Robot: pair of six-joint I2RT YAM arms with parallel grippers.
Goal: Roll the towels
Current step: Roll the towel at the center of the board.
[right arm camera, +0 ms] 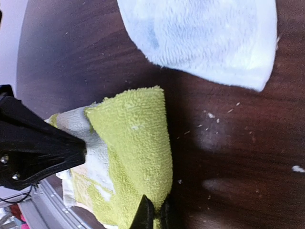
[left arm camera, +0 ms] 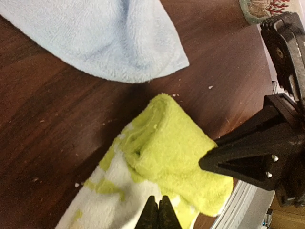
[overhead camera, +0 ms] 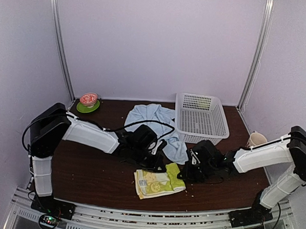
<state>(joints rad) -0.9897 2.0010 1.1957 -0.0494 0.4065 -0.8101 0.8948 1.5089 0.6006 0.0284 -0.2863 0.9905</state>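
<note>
Both grippers at one towel. The left gripper (left arm camera: 158, 204) has its fingers pressed together with nothing visible between them. Their tips sit over the white-patterned part of the yellow-green towel (left arm camera: 167, 152), which lies directly ahead of them on the dark wooden table (left arm camera: 52, 152). A plain green fold of this towel is turned over the patterned part, just beyond the fingertips. The right gripper (right arm camera: 155, 210) meets the same fold from the opposite side. Its fingers (right arm camera: 144, 215) are drawn together on the fold's edge, which runs down between them. In each wrist view, the other gripper's pointed tip touches the towel. The light-blue towel (right arm camera: 200, 38) lies farther ahead of both pairs of fingers, loosely spread, with bare table separating it from the yellow-green one.
</note>
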